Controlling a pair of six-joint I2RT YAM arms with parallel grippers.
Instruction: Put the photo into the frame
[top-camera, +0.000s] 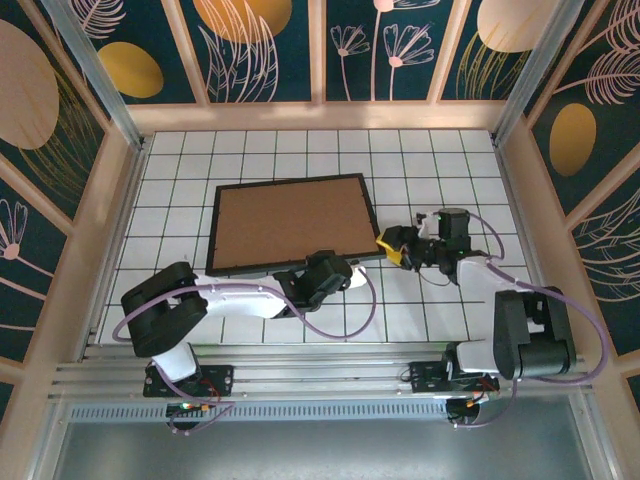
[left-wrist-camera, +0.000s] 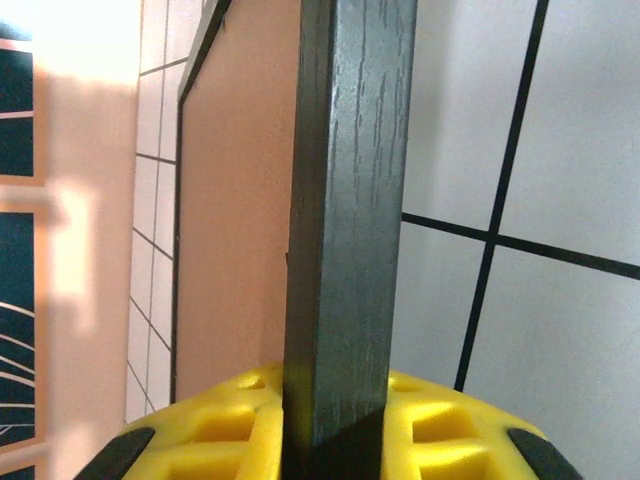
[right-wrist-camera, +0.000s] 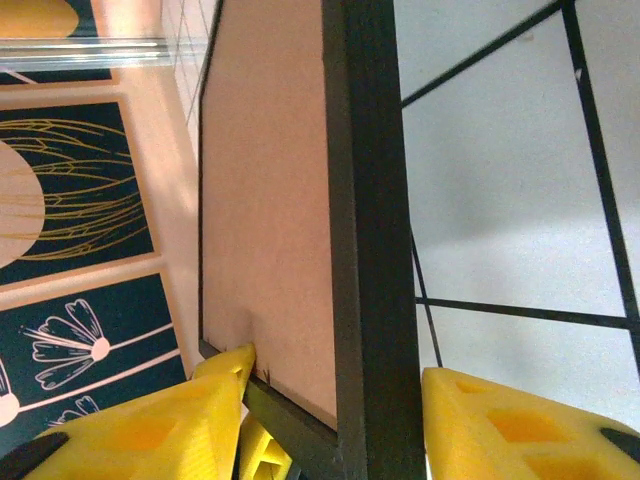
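**Position of work.** The large thin-edged black rectangular picture frame (top-camera: 290, 182) is tilted, its near edge held up above the white tiled desk (top-camera: 430, 160), back side up. The plain brown backing board (top-camera: 290, 225) sits inside its rails. Whether the photo lies beneath that board cannot be told.

**Left end effector** (left-wrist-camera: 335, 415). It is at the frame's near edge. Its yellow fingers (left-wrist-camera: 230, 415) are closed against both faces of the dark wood-grain rail, gripping the frame. Judgement: this grip steadies or lifts the near edge so the frame cannot slide on the smooth tiles.

**Right end effector** (right-wrist-camera: 335, 390). It is at the frame's near right corner. Its jaws stand apart, straddling the rail, with clear space on the inner side, so nothing is held. Judgement: it is placed there to take or give up a second hold.

**Risk.** With one arm gripping alone, the frame could pivot about that single point.
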